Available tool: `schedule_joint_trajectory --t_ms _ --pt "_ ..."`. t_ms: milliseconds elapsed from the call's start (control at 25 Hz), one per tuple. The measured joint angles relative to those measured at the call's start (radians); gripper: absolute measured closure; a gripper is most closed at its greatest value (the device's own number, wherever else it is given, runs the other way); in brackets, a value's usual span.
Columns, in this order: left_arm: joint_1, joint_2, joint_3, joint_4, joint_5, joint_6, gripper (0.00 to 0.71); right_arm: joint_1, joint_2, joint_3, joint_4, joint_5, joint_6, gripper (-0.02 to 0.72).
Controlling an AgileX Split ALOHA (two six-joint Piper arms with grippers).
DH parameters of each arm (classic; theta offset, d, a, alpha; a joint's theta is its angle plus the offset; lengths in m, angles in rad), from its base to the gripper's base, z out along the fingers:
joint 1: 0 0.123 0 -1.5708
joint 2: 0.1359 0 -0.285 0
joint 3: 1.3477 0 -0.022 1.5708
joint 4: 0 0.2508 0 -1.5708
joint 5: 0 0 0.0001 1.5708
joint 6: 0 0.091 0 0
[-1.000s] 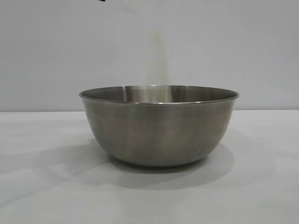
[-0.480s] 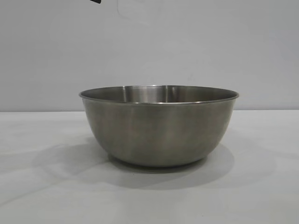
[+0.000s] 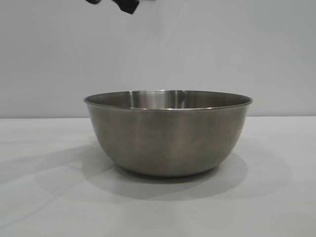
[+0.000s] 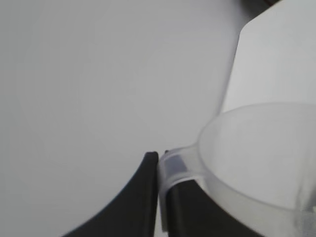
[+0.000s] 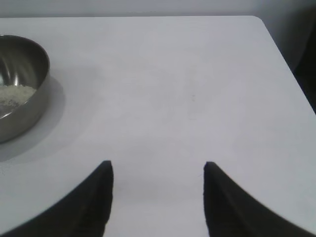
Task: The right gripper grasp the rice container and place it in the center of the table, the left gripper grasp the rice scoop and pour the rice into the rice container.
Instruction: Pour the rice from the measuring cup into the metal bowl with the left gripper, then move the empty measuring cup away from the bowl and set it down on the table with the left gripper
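bowl: i see the rice container (image 3: 168, 133) mid-frame on the table (image 3: 44, 197), rice (image 5: 15, 94) pooled in its bottom.
left arm: left gripper (image 4: 158, 197) has its jaws clenched on the rice scoop (image 4: 256, 163) handle; it shows at the exterior view's top edge, up and left of the bowl.
right arm: right gripper (image 5: 157, 197) has released jaws, holding nothing, bowl at its view's left edge.
room: bare table all round; i judge the scoop's set-down is next.

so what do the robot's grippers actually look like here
Both look alike: matte black fingers with no markings visible. The right gripper shows two smooth curved fingers tapering to pointed tips, like claws. The left gripper shows the same dark curved finger shape in its wrist view, and only a black fragment of it enters the exterior view at the top. No cables or arm links are visible.
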Motion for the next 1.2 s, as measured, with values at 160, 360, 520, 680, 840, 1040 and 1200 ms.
schedule_joint_trajectory --t_ms 160,360,520,680,840,1040,1200 --pt "0.005 0.005 0.127 -0.273 -0.063 -0.057 0.710 0.000 0.000 0.000 0.000 0.000 0.000 0.317" --pt "0.124 0.005 0.331 -0.431 -0.371 -0.224 0.710 0.000 0.000 0.000 0.000 0.000 0.000 0.317" --pt "0.242 0.005 0.438 -0.462 -0.469 -0.265 0.710 0.000 0.000 0.000 0.000 0.000 0.000 0.317" --pt "0.302 0.043 0.492 -0.492 -0.483 -0.253 0.710 0.000 0.000 0.000 0.000 0.000 0.000 0.317" --pt "0.307 0.133 0.508 -0.508 -0.485 -0.241 0.710 0.000 0.000 0.000 0.000 0.000 0.000 0.317" --pt "0.307 0.230 0.514 -0.510 -0.485 -0.240 0.710 0.000 0.000 0.000 0.000 0.000 0.000 0.317" --pt "0.307 0.254 0.514 -0.547 -0.485 -0.240 0.710 0.000 0.000 0.000 0.000 0.000 0.000 0.317"
